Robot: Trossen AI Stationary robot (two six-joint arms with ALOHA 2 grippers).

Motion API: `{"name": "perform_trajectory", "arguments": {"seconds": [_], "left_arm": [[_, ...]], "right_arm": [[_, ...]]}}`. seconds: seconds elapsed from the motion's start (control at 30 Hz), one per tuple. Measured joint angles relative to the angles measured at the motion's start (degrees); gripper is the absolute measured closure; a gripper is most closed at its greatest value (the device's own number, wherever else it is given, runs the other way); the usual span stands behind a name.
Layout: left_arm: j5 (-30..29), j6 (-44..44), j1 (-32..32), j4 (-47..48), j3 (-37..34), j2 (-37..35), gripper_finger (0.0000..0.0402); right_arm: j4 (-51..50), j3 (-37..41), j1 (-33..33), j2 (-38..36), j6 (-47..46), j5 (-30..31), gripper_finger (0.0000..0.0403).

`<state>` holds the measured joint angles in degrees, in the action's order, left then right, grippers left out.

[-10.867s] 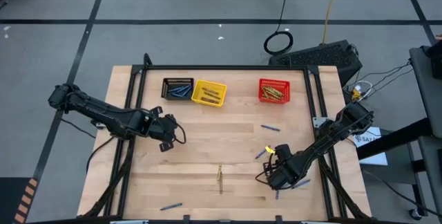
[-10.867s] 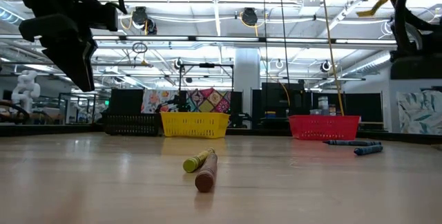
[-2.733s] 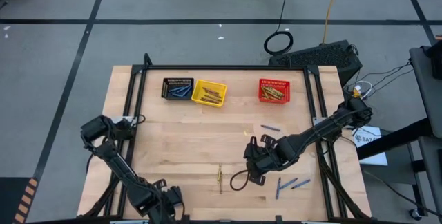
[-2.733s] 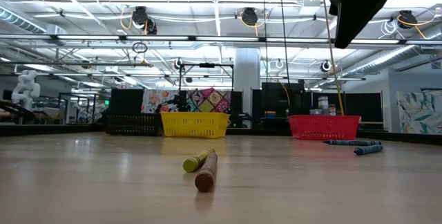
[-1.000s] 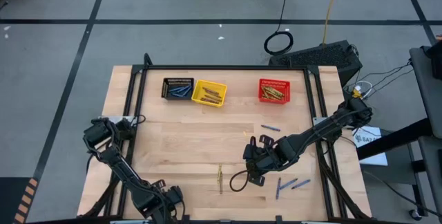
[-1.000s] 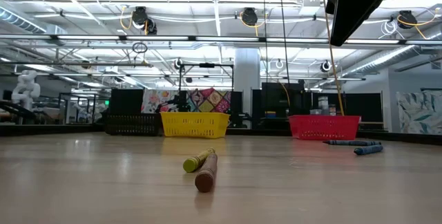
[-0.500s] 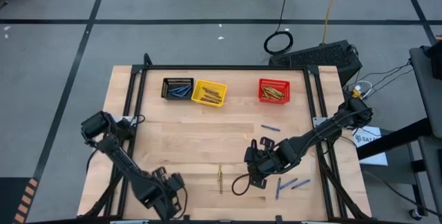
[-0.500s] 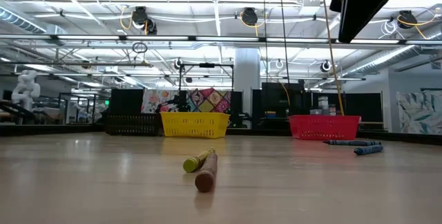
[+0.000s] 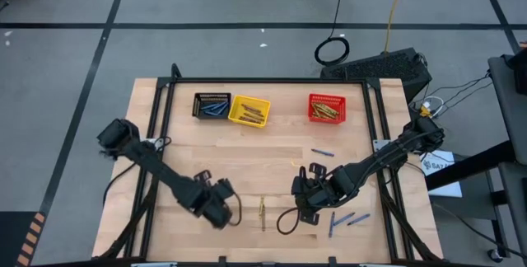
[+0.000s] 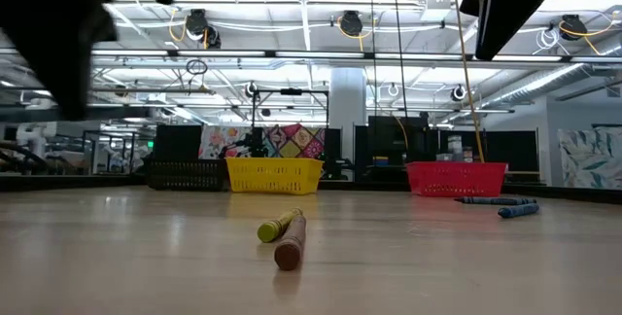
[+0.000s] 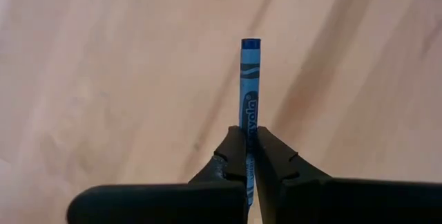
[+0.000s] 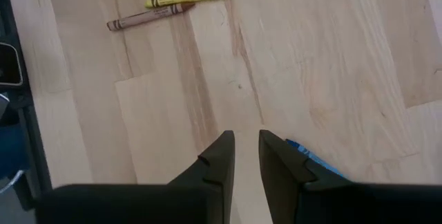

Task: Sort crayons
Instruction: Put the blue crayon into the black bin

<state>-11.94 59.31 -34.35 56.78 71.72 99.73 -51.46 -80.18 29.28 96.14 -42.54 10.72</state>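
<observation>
My left gripper (image 11: 248,140) is shut on a blue crayon (image 11: 249,89) and hovers above the wood table (image 9: 206,168), left of its near middle (image 9: 219,211). A yellow crayon (image 10: 277,225) and a brown crayon (image 10: 290,243) lie side by side on the table (image 9: 263,211), between my two grippers. My right gripper (image 12: 246,148) hangs over the table's near right part (image 9: 303,205), fingers a little apart with nothing between them. More blue crayons (image 9: 344,220) lie flat to its right, and one (image 9: 323,152) lies farther back. My left gripper pinches the blue crayon between its two fingers, on the wrapped part (image 11: 249,128) toward one end. The fingers point steeply down and lie along the crayon. The crayon's free end (image 11: 251,43) sticks out past the fingertips, and the crayon hangs clear of the table.
At the table's far edge stand a black basket (image 9: 212,105) with blue crayons, a yellow basket (image 9: 249,110) and a red basket (image 9: 327,108). Black frame rails (image 9: 152,176) run along the table's left and right sides. Bare wood lies between the baskets and the grippers.
My left gripper has risen from the table's near left part and swung toward the far edge and the right, to beside the yellow and brown crayons, carrying the blue crayon. In the low view it has come into the picture at the upper left.
</observation>
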Motion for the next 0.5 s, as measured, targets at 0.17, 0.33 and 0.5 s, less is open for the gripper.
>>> {"name": "perform_trajectory", "arguments": {"seconds": [0.17,0.33,0.5], "left_arm": [[-0.23,-6.62,5.71,1.50,0.04,-1.64,0.0401],[-0.59,-14.08,12.74,4.89,0.07,-2.93,0.0401],[-1.91,-20.27,20.00,7.44,0.07,-4.05,0.0401]], "right_arm": [[-2.42,0.00,0.00,0.00,1.47,4.63,0.0348],[-6.90,0.04,-0.02,0.00,0.22,10.39,0.0348],[-8.86,0.04,-0.02,0.00,1.36,11.99,0.0348]]}}
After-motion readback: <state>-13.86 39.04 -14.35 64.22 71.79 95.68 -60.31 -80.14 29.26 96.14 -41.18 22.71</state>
